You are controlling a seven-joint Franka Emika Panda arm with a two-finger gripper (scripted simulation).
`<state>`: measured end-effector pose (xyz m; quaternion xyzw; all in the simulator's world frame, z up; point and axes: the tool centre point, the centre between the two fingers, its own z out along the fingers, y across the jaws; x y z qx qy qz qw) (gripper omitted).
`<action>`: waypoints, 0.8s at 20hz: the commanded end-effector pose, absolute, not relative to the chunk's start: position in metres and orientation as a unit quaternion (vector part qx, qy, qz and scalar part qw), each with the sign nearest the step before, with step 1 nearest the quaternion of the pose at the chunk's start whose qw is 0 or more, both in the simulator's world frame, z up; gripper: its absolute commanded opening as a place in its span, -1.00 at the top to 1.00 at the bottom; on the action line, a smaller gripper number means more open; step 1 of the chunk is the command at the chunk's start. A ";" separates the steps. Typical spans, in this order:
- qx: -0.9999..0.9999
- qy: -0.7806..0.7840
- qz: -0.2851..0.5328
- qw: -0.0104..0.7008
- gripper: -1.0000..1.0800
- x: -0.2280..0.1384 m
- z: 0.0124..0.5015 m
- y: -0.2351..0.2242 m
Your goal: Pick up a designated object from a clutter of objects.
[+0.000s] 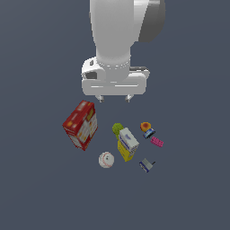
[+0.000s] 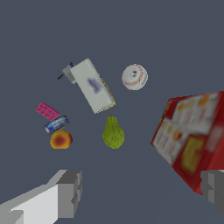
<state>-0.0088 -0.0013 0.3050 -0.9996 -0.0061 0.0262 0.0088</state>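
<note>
The designated object (image 1: 149, 133) is a tiny dark piece with a light-blue rim. It lies between the orange fruit (image 1: 145, 126) and the pink brick (image 1: 157, 142). In the wrist view it (image 2: 56, 124) sits just beside the fruit (image 2: 61, 140). My gripper (image 1: 115, 98) is open and empty, held high above the clutter and back from it. In the wrist view the gripper (image 2: 142, 190) shows two grey fingertips (image 2: 70, 192) wide apart with nothing between them.
The red carton (image 1: 81, 124) lies on the exterior view's left, the baseball (image 1: 106, 159) in front of it. The green lump (image 1: 117, 129) lies close to the yellow-white box (image 1: 127, 143). A grey-blue boxy piece (image 1: 146, 165) lies beyond the box.
</note>
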 end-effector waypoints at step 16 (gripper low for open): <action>-0.999 -0.020 0.033 -0.001 -0.92 -0.013 0.304 -0.004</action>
